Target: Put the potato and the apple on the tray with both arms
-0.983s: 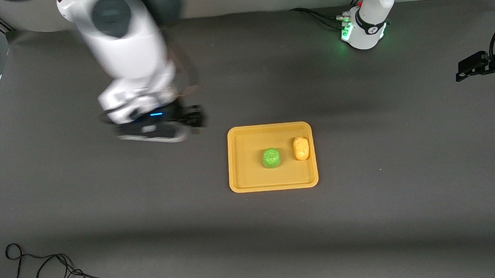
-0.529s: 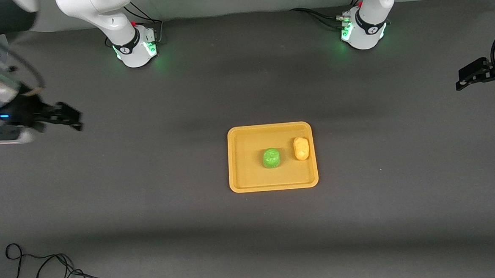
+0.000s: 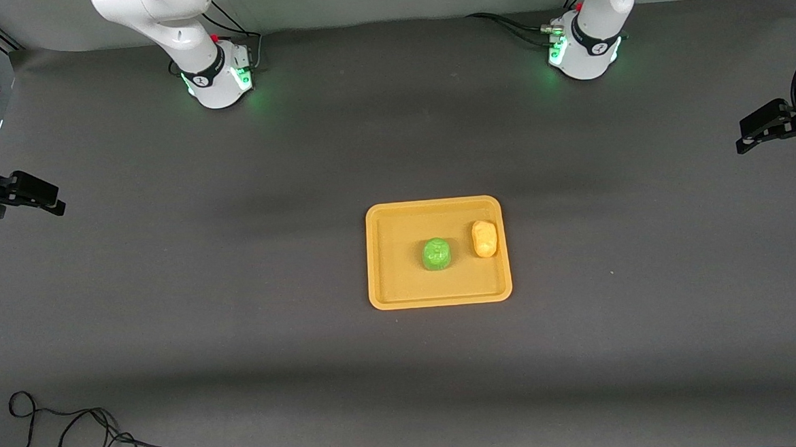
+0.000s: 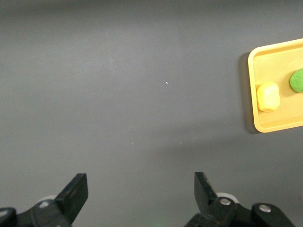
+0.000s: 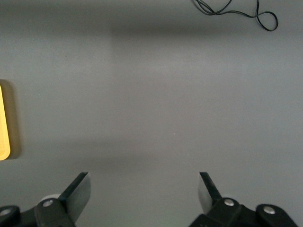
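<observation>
The yellow-orange tray [image 3: 395, 292] lies at the middle of the table. The green apple [image 3: 436, 254] sits on it near its middle. The yellow-orange potato [image 3: 484, 238] sits on it beside the apple, toward the left arm's end. The tray [image 4: 277, 124], potato [image 4: 268, 96] and apple [image 4: 298, 80] also show in the left wrist view. Only the tray's rim [image 5: 4, 127] shows in the right wrist view. My left gripper [image 4: 141, 193] is open and empty over bare table at the left arm's end [image 3: 751, 137]. My right gripper [image 5: 143, 193] is open and empty over bare table at the right arm's end [image 3: 46, 200].
A black cable [image 3: 75, 431] lies coiled on the table at the front corner at the right arm's end, and shows in the right wrist view [image 5: 236, 9]. Cables run from the left arm's base [image 3: 583, 50].
My right arm has swung away from beside the tray out to the right arm's end of the table. The left gripper has moved a little toward the front. The apple, potato and tray have stayed put.
</observation>
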Available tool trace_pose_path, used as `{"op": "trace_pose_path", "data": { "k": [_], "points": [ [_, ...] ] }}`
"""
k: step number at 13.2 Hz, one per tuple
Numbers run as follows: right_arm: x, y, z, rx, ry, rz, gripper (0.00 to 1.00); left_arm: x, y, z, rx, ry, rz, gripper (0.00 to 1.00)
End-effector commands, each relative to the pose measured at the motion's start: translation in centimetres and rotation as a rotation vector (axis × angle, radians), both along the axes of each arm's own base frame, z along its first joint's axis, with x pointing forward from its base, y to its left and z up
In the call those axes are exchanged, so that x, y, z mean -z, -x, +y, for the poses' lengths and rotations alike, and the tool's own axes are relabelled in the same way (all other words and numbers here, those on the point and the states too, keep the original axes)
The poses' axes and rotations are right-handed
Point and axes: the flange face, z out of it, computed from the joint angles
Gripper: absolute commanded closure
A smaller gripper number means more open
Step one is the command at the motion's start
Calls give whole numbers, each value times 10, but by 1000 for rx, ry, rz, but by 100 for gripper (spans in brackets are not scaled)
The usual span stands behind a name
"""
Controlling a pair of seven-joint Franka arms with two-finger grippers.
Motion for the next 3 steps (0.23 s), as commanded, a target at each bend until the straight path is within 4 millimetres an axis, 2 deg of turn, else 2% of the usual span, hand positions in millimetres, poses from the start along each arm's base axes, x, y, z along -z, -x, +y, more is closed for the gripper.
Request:
{"op": "trace_pose_path", "data": {
  "k": [1,3],
  "points": [
    [-1,2,5,-10,-13,-14,0,1,-1,-11,9,-45,-5,0],
    [-1,2,6,-9,-15,-14,0,1,-1,-16,22,-49,-4,0]
  ]
}}
